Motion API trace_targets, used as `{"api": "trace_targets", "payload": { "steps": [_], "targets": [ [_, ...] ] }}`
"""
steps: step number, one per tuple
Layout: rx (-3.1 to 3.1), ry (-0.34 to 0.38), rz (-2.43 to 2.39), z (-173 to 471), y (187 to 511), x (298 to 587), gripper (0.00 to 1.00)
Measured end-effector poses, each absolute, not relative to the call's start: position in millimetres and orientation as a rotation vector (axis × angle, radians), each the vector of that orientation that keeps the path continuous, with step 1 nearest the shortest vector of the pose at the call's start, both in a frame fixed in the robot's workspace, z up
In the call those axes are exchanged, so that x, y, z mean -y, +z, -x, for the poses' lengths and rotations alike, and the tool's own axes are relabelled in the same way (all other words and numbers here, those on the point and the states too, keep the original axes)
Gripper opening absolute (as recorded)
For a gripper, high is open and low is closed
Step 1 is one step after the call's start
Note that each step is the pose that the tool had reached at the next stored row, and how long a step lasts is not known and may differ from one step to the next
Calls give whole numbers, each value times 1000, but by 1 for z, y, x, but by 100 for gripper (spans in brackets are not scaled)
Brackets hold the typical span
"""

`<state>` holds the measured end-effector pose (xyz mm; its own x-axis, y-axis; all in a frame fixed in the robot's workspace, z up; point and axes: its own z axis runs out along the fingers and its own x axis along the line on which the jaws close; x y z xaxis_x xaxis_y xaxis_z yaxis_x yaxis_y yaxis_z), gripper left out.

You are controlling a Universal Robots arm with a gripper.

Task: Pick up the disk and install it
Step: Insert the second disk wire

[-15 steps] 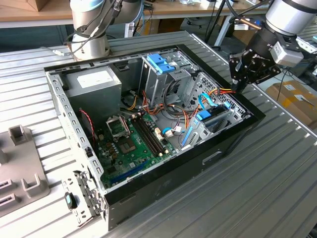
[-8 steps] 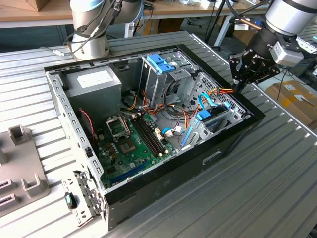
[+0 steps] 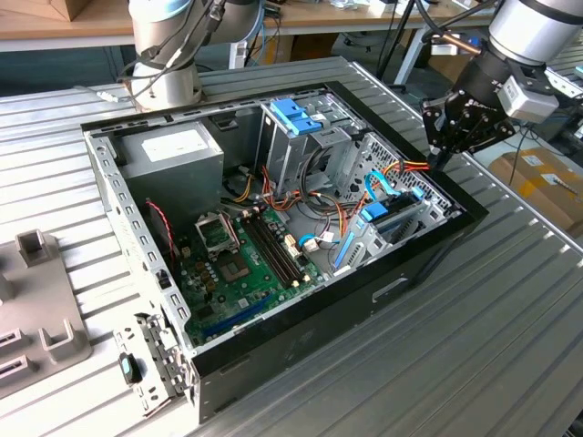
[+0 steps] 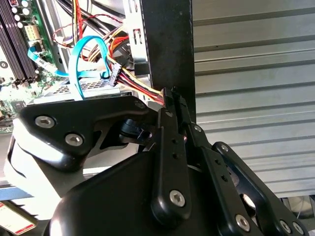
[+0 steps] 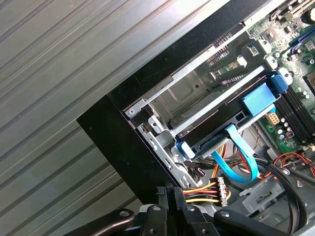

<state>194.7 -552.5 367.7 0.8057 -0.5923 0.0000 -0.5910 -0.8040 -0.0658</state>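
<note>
On a ribbed metal table [image 3: 510,300], an open computer case [image 3: 301,337] lies on its side, with the motherboard [image 3: 246,259] facing up, a grey power supply [image 3: 173,155] at the back and a metal cage with a blue bracket [image 3: 296,114] beside it. At the case's corner on the exterior view's right, the arm [image 3: 537,27] reaches down and the gripper [image 3: 444,150] hangs just over the black rim. In both wrist views its black fingers [image 4: 170,147] are nearly closed with a small gap between them, their tips close to the multicoloured power cable [image 5: 204,191] and its plug. The disk [image 3: 393,221] sits in the bay along the case's front wall, just below and inward of the jaws, apart from them. Its blue rail [image 5: 258,98] shows in the first wrist view, and a light-blue ribbon cable [image 5: 238,157] loops out from its end toward the fingers.
</note>
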Motion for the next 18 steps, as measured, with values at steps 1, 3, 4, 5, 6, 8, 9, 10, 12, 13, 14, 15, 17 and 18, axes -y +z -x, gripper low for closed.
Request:
{"api": "trace_targets", "payload": {
  "steps": [1, 3, 4, 5, 6, 8, 9, 10, 12, 13, 14, 15, 17, 18],
  "targets": [
    [-960, -32, 2925, -195, 368, 553, 16],
    [-960, -32, 2926, -195, 370, 553, 16],
    [-960, -32, 2925, -195, 372, 553, 16],
    [-960, -32, 2925, -195, 373, 553, 16],
    [-960, -32, 2925, -195, 374, 553, 16],
    [-960, -32, 2925, -195, 378, 553, 16],
    [-960, -32, 2926, -195, 381, 553, 16],
    [-960, -32, 2925, -195, 386, 553, 16],
    [-960, -31, 2925, -195, 386, 553, 16],
    [-960, -32, 2925, -195, 386, 552, 16],
    [-960, -32, 2926, -194, 386, 552, 16],
    [-960, -32, 2926, -194, 386, 552, 16],
    [-962, -32, 2925, -189, 386, 553, 16],
    [-965, -32, 2924, -187, 386, 553, 16]
  ]
}}
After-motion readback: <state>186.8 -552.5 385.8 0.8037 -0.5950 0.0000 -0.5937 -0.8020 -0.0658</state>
